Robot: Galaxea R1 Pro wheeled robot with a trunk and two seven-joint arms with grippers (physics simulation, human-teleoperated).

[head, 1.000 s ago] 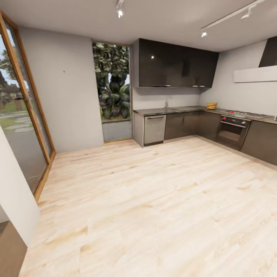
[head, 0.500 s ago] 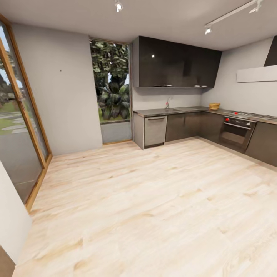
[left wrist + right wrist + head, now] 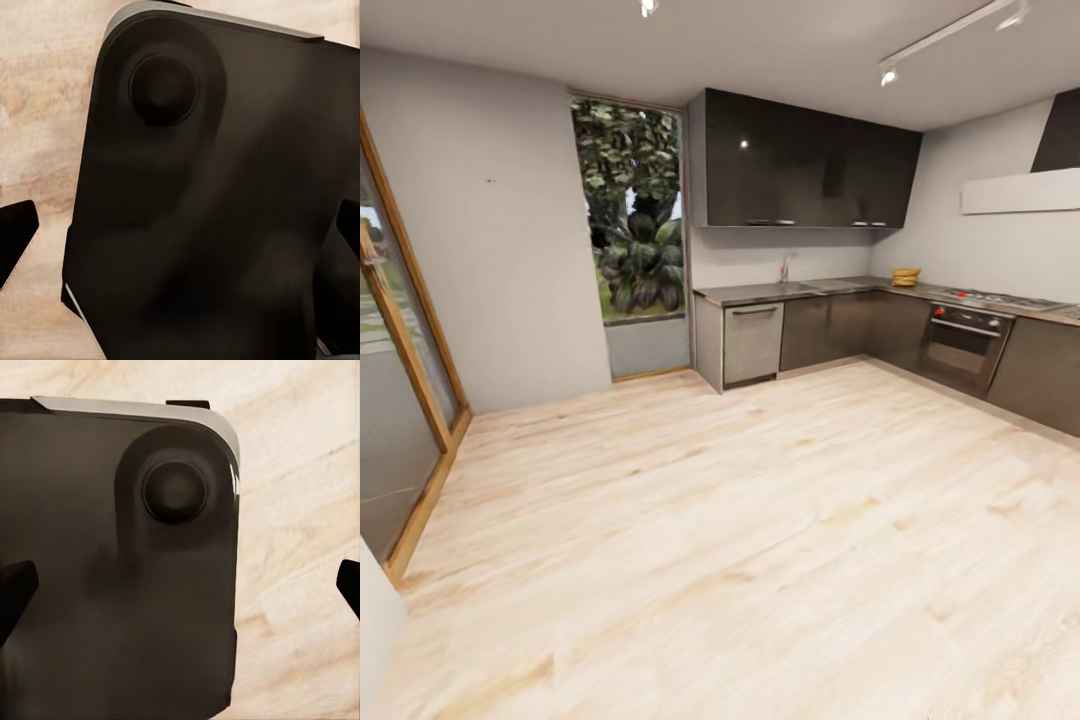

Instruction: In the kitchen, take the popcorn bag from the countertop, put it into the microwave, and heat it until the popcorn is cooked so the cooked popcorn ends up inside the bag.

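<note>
We see the popcorn bag (image 3: 906,276) sitting far off on the grey countertop (image 3: 800,291), near the gas hob (image 3: 1000,298). Each wrist view shows our left pincer (image 3: 180,229) and right pincer (image 3: 180,589) spread open, empty, above the dark robot base (image 3: 217,225) and wooden floor (image 3: 740,520).

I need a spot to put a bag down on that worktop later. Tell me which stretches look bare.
From this far, the countertop looks bare between its left end above the steel-fronted appliance and the tap. Right of the sink, the corner holds a tan stack, likely the popcorn bag; beyond it the gas hob takes up the surface. Small items cannot be ruled out.
</note>
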